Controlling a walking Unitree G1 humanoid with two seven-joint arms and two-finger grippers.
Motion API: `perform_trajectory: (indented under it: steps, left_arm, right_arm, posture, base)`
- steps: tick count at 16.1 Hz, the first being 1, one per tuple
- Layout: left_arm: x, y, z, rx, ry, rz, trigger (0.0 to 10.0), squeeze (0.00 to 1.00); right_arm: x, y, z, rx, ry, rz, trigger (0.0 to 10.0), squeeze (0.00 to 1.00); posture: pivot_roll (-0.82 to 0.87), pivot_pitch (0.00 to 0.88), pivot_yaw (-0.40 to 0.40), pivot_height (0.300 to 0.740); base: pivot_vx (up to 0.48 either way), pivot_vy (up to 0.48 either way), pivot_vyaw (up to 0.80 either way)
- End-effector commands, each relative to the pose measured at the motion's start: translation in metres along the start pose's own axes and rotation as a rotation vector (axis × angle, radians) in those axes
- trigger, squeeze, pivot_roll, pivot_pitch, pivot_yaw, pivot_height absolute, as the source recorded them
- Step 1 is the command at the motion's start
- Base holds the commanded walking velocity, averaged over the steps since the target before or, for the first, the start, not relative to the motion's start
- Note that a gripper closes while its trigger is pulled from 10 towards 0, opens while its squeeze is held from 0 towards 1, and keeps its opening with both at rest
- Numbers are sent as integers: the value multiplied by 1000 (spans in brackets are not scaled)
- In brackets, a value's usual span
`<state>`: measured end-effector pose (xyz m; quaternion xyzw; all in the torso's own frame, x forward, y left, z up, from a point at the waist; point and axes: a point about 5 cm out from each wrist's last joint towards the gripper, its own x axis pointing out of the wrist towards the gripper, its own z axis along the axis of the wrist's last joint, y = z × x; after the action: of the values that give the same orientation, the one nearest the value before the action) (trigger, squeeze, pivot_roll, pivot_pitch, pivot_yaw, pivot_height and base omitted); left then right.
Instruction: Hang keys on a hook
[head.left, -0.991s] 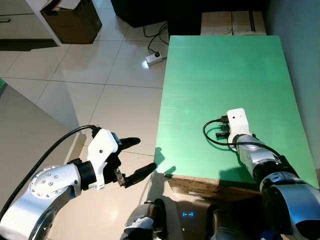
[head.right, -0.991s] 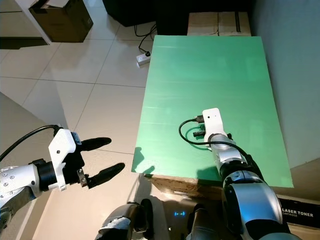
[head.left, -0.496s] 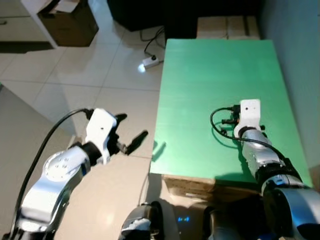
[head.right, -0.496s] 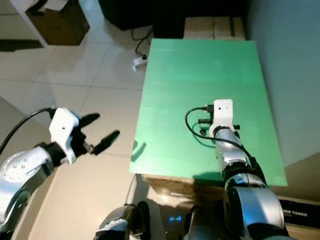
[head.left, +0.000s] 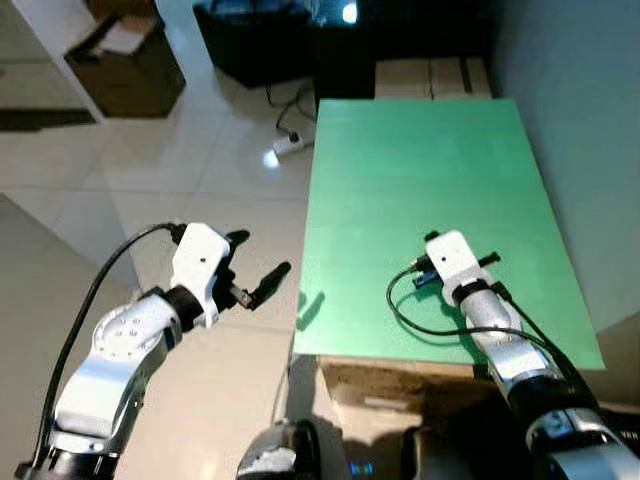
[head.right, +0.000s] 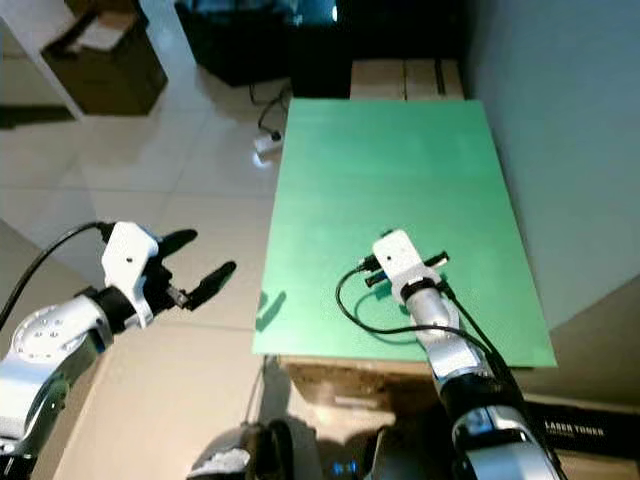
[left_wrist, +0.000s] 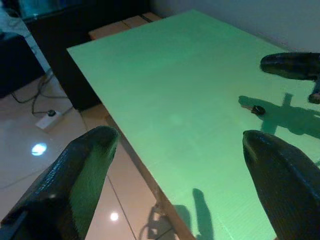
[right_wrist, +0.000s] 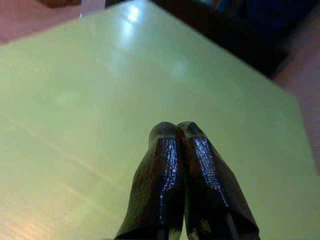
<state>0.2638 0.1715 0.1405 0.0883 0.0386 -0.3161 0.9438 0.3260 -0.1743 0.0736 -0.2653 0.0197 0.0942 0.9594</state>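
Note:
A green tabletop (head.left: 420, 180) lies in front of me. My right gripper (right_wrist: 176, 129) is shut with nothing between its fingers, held low over the near part of the table. Its white wrist block (head.left: 450, 255) sits there with a black cable looping off it. My left gripper (head.left: 264, 252) stands open over the tiled floor, just left of the table's near left corner and facing across it. In the left wrist view a small dark object (left_wrist: 258, 109) lies on the green surface under the right gripper's black fingers (left_wrist: 290, 65). I cannot tell what it is.
A white power strip (head.left: 288, 147) with cables lies on the tiles left of the table. An open cardboard box (head.left: 125, 65) and a dark cabinet (head.left: 260, 40) stand farther back. Another carton (head.left: 430, 75) sits beyond the table's far edge. A grey wall (head.left: 585, 120) borders the right side.
The whole view has shifted. My left gripper has shifted a little at the same height near the table's corner and stays open. My right wrist has turned and risen, still shut.

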Motion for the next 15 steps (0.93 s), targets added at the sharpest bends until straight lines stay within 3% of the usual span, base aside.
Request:
perform_trajectory:
  steps: [1,2,4,5,6,7,8,15]
  left_arm:
    - [3,2,-2,10,5,9,10000,0]
    - [7,1,0,10,-5,2,10000,0]
    - [8,1,2,42,2,-29,10000,0]
    - [8,2,3,52,4,-39,10000,0]
    - [7,0,5,84,6,-77,10000,0]
    - [5,-2,5,86,4,-81,10000,0]
    - [5,-5,6,86,0,-79,10000,0]
    - [10,-5,14,92,-19,-53,10000,0]
  right_arm:
    - [-4,5,-3,35,15,-30,0,0]
    - [-4,7,-4,50,25,-33,0,0]
    - [-2,10,-8,241,86,-47,0,0]
    - [0,10,-9,288,99,-49,0,0]
    - [4,10,-8,357,114,-53,588,0]
    - [4,14,-11,323,135,-6,10000,0]
    - [3,14,-18,328,192,-3,10000,1000]
    - [9,1,-28,350,311,7,10000,1000]
  posture:
    - [-55,115,141,740]
    - [-50,113,144,740]
    - [-37,122,148,740]
    - [-19,134,155,740]
    - [0,159,152,740]
    - [8,150,152,740]
    - [17,137,147,740]
    - [73,173,139,740]
  base:
    - [0,0,0]
    - [0,0,0]
    - [0,0,0]
    - [0,0,0]
    - [0,0,0]
    - [0,0,0]
    - [0,0,0]
    - [0,0,0]
